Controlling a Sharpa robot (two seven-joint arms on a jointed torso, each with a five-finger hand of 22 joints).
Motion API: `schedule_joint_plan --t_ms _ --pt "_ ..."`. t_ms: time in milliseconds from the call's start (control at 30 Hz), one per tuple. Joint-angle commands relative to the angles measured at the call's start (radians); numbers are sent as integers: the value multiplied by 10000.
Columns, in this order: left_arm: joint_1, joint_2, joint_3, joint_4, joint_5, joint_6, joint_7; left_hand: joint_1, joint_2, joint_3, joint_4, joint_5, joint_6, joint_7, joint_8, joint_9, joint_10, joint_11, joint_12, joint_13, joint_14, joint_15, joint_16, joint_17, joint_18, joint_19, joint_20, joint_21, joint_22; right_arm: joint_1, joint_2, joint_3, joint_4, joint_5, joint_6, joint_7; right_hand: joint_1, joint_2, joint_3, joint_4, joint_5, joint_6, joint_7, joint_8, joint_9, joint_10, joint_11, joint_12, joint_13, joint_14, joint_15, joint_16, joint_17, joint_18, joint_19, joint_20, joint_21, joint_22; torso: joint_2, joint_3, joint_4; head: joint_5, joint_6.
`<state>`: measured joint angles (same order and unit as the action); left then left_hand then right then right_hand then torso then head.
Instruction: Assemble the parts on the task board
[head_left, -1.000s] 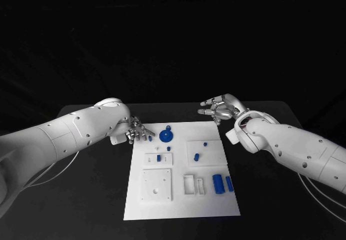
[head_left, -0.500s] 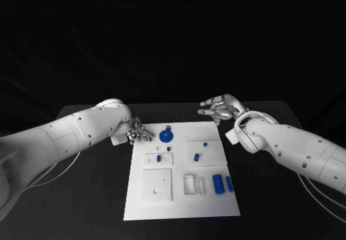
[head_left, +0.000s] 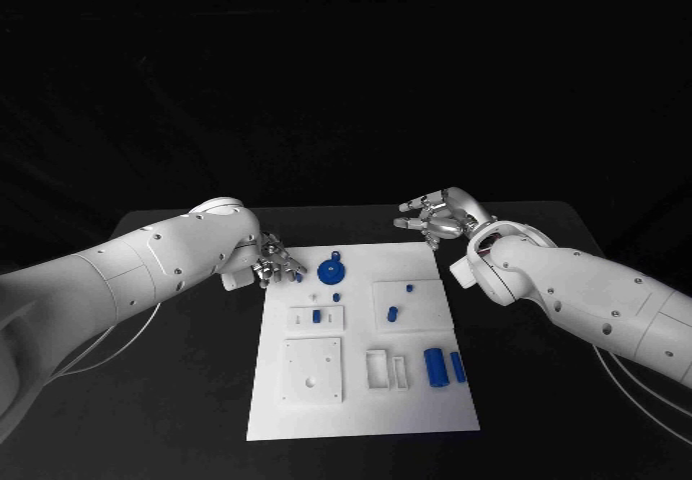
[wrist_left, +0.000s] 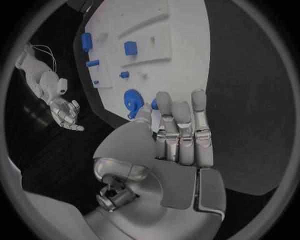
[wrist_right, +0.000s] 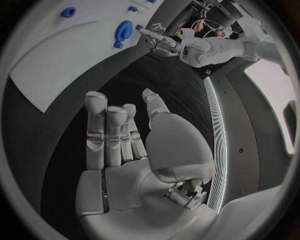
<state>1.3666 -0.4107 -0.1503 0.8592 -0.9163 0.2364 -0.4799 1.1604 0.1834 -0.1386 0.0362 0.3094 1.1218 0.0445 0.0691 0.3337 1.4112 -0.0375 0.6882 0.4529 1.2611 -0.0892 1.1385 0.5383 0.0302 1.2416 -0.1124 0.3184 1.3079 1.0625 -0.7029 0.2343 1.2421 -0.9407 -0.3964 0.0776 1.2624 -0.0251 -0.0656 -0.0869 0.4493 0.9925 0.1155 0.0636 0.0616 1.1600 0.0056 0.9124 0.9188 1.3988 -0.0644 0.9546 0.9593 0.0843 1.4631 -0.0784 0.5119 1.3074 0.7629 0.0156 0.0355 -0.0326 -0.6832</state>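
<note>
Nearest the robot, the white rectangular task board (head_left: 361, 420) on the black table (head_left: 173, 400) carries two blue cylindrical parts (head_left: 446, 367) lying lengthwise toward its right edge. Farther up, small blue pegs (head_left: 392, 314) stand in white fixtures. At the far end lies the round blue disc-shaped part (head_left: 333, 270), just beside the left hand (head_left: 274, 263), whose fingers are spread and hold nothing. The right hand (head_left: 441, 217), also empty with fingers apart, hovers off the board's far right corner, so the left hand appears the nearer to the disc.
</note>
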Motion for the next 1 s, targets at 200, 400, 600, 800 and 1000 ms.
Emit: schedule_joint_plan --t_ms 200,400,600,800,1000 --pt "-32 12 -13 -36 167 49 108 597 184 172 -350 26 174 -52 29 14 45 -26 17 -37 -20 -1 55 -30 -91 -27 99 28 193 -5 31 5 -16 -22 109 86 -62 29 21 2 57 21 7 -14 7 -25 5 60 13 -16 14 34 9 144 93 -27 32 597 1 -1 4 4 -5" --pt "-37 -16 -12 -69 255 25 139 1066 337 305 -742 49 510 -172 158 371 217 -71 -18 -76 60 -20 97 -28 -62 -10 115 95 197 -5 43 5 -29 -22 115 92 -81 31 25 13 55 33 5 -15 7 -20 4 69 22 -13 12 35 11 143 95 -28 48 598 -1 -3 7 -5 -23" --pt "-39 -54 -12 -27 381 -94 169 1179 339 311 -1025 59 804 -332 405 1465 440 -171 -142 -131 189 -44 101 -20 2 19 154 199 196 -5 57 5 -49 -22 119 98 -93 35 24 26 68 52 3 -13 8 -20 5 69 23 -11 11 38 15 143 94 -29 43 596 -3 -4 4 -2 -40" --pt "-40 -151 -11 128 553 -496 197 1202 309 455 -1348 333 1000 -482 569 2866 657 -257 -222 -100 355 -89 121 45 31 69 138 356 199 -6 66 5 -64 -20 121 104 -117 47 25 55 91 59 3 -13 8 -13 3 79 33 -10 10 39 16 143 95 -30 46 596 -6 -1 5 12 -41" --pt "-40 -365 -9 506 902 -1100 150 1039 159 635 -1601 1098 1155 -584 664 3699 894 -348 -299 -88 580 -155 133 94 46 187 84 535 200 -6 60 5 -75 -17 123 107 -125 52 30 76 123 52 3 -13 8 -24 2 69 26 -11 11 36 15 142 93 -30 41 595 -18 -5 21 6 -52"
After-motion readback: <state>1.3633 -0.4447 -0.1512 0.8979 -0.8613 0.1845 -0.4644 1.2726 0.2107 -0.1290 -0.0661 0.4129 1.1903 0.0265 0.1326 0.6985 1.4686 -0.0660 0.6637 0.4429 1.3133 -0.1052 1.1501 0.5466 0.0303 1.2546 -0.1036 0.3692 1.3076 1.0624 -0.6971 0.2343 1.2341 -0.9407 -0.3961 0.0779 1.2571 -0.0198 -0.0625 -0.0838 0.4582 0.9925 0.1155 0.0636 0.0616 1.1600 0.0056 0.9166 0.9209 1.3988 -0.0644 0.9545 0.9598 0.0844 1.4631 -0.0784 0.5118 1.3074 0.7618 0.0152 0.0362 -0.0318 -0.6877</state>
